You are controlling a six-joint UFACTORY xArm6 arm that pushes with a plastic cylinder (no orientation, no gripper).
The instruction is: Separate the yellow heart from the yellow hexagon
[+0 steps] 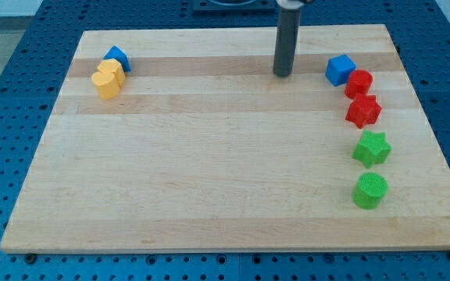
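Two yellow blocks sit touching each other near the board's top left. The upper one point(112, 69) looks like the yellow hexagon. The lower one point(105, 83) looks like the yellow heart. A blue triangular block point(118, 57) touches them just above. My tip point(283, 74) stands on the board near the view's top centre, far to the right of the yellow blocks and apart from every block.
A blue cube point(340, 69), a red cylinder point(358, 83), a red star point(362, 111), a green star point(372, 148) and a green cylinder point(369, 190) run in a line down the right side. The wooden board point(209, 172) lies on a blue perforated table.
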